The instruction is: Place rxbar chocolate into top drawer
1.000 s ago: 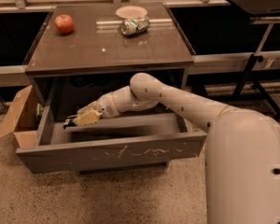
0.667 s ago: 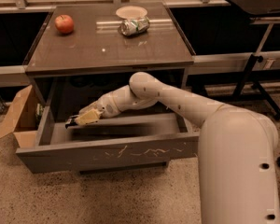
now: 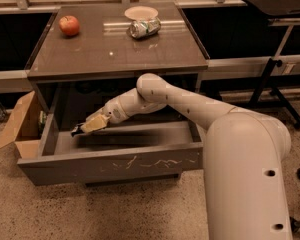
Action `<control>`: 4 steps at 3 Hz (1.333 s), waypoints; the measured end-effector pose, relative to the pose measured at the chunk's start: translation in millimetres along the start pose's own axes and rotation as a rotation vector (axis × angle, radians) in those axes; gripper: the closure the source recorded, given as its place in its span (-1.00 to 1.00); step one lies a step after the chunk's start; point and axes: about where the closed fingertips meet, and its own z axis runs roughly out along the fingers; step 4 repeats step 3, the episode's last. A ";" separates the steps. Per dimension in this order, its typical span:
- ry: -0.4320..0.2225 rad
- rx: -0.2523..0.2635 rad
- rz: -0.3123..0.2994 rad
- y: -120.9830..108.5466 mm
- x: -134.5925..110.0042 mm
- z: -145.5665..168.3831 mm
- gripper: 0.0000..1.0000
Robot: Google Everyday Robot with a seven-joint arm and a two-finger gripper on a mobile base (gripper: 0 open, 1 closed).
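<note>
1. One gripper (image 3: 86,128) hangs over the left end of the one open top drawer (image 3: 115,163), opening around the single rxbar chocolate (image 3: 77,131), whose dark end pokes out
2. On the table (image 3: 115,54): one apple (image 3: 69,25), one crushed can (image 3: 144,28)
3. One cardboard box (image 3: 20,126) stands at the drawer's left
</note>
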 end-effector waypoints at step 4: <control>-0.094 0.128 -0.092 49.2 -21.9 -45.2 -1.00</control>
